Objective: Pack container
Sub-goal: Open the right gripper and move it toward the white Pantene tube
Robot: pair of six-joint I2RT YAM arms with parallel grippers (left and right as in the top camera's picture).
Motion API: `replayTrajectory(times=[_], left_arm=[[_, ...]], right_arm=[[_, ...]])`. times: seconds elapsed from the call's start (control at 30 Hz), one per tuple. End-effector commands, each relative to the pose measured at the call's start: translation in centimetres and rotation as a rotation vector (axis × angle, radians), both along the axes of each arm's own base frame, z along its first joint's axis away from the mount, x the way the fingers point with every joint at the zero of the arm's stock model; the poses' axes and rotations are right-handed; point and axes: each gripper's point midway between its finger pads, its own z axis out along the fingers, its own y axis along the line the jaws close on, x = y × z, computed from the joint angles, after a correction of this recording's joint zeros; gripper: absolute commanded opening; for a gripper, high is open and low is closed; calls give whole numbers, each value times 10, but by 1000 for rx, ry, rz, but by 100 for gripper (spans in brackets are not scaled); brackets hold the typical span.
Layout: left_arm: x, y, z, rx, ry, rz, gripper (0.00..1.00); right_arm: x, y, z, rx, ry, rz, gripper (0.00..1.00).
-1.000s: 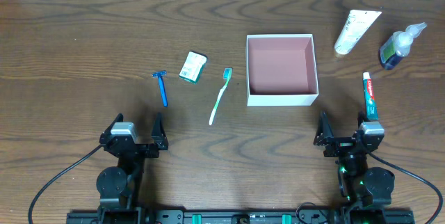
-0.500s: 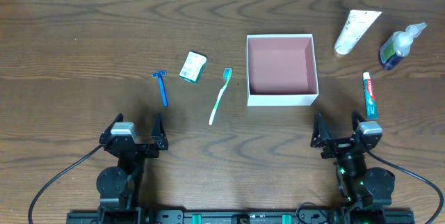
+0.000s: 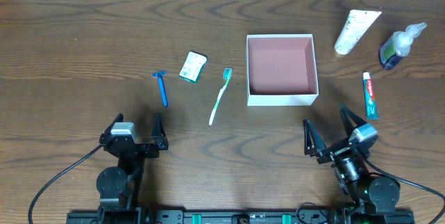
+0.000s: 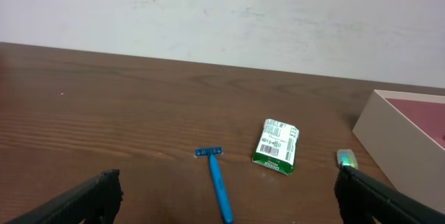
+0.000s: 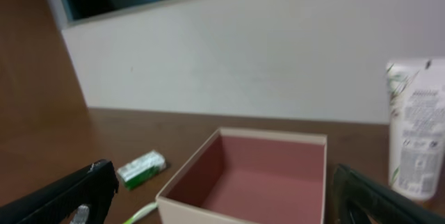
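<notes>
Zero items packed so far: the container [image 3: 282,99] sits empty toward 2 o'clock from table centre. The razor [image 3: 161,87], green packet [image 3: 193,66] and toothbrush [image 3: 220,97] lie off at its 9 o'clock, the white tube [image 3: 356,30] and bottle [image 3: 400,44] at its 2 o'clock, and the toothpaste [image 3: 370,94] near its 4 o'clock, so seemingly everything's left to do. The left gripper [image 3: 134,130] is parked at the container's 8 o'clock aiming at 12, the right gripper [image 3: 328,130] at its 5 o'clock cocked toward 11, both spread wide and holding nothing.

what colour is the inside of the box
Dusty pink, inside the square white-walled box; clearest in the overhead view.
</notes>
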Motion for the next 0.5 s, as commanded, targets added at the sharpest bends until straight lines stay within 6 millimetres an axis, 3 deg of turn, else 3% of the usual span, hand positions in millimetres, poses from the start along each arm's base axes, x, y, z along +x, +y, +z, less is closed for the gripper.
replayTrajectory(times=[0.0, 0.47], left_arm=[[-1, 1, -16, 5, 45, 1, 98], [-1, 1, -16, 5, 45, 1, 98]], right_arm=[[-2, 4, -5, 3, 21, 32, 99], [-4, 5, 5, 1, -10, 38, 99]])
